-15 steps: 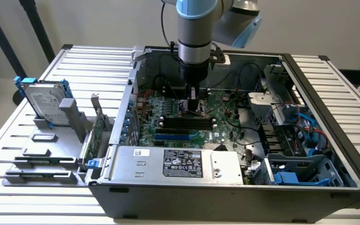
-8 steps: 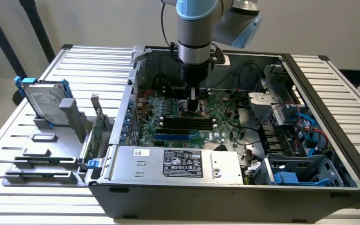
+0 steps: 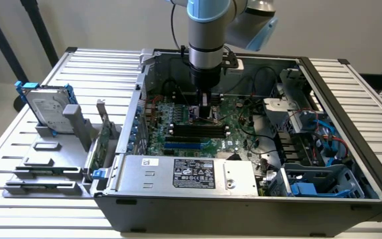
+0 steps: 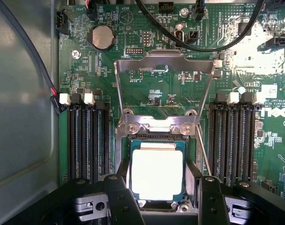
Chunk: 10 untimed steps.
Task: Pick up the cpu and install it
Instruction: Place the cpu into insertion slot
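Observation:
The cpu [image 4: 156,174], a flat square chip with a pale silver top and a green rim, lies flat in the motherboard's socket [image 4: 191,161]. The socket's metal load plate [image 4: 163,63] stands swung up beyond it. My gripper [image 4: 163,185] hangs just above the chip, open, with one black finger [image 4: 118,187] on each side of it and a small gap showing between the other finger [image 4: 209,187] and the chip's rim. In the exterior view the gripper [image 3: 205,110] reaches straight down into the open computer case [image 3: 244,204] over the middle of the board.
Black memory slots [image 4: 88,138] flank the socket on both sides, and black cables [image 4: 198,44] cross the board past the load plate. Outside the case, on the exterior view's left, a hard drive with blue rails [image 3: 45,107] stands upright in a grey rack [image 3: 45,169].

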Each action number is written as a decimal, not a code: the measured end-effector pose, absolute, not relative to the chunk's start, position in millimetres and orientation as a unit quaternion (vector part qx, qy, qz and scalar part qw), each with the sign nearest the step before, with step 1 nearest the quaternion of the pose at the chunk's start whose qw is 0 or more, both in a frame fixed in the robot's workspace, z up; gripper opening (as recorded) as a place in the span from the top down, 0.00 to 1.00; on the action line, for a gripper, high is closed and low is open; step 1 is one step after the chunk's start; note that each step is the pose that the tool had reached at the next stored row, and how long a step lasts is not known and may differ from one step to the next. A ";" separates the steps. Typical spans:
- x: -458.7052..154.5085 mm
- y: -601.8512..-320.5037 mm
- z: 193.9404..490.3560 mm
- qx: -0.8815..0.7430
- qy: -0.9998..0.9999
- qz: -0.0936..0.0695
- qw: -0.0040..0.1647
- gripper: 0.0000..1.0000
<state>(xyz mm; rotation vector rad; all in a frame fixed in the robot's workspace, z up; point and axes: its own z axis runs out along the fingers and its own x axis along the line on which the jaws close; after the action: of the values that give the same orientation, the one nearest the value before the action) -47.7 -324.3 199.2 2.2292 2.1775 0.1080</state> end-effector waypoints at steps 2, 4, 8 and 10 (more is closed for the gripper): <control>-47.7 -324.2 198.8 0.715 0.698 0.035 0.012 0.45; -47.7 -324.2 198.6 0.715 0.698 0.035 0.012 0.45; -47.5 -324.1 198.2 0.715 0.698 0.035 0.012 0.45; -47.2 -324.1 198.1 0.715 0.698 0.035 0.012 0.45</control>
<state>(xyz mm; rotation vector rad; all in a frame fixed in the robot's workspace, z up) -47.2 -324.1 198.1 2.2293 2.1774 0.1080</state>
